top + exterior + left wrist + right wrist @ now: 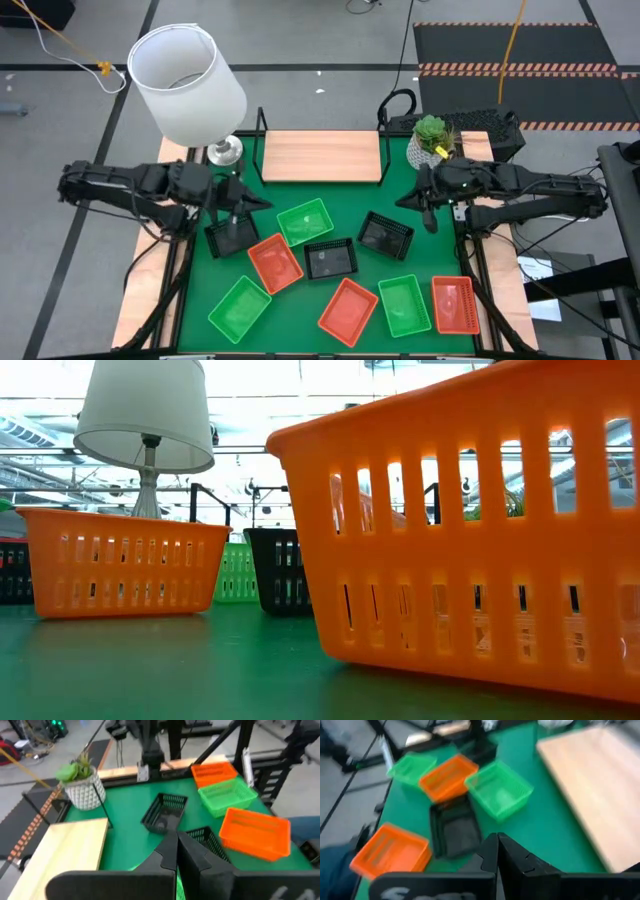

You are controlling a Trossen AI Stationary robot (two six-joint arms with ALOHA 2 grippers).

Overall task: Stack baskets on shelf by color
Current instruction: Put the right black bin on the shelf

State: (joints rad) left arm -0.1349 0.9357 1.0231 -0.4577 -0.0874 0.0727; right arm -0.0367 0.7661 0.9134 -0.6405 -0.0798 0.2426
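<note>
Green mat (400,265), 9 empty baskets scattered: 3 green (304,221), 3 orange (348,308), 3 black (330,258), bare wood shelf (322,156), left gripper (262,203) clenched holding nothing, right gripper (402,201) clenched holding nothing

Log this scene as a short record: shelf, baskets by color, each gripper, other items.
shelf: bare, no basket on it
green baskets: three on the mat, e.g.
orange baskets: three on the mat, e.g.
black baskets: three on the mat, e.g.
left gripper: shut, empty, above the mat's left side
right gripper: shut, empty, above the mat's right side
other: lamp, potted plant
</note>
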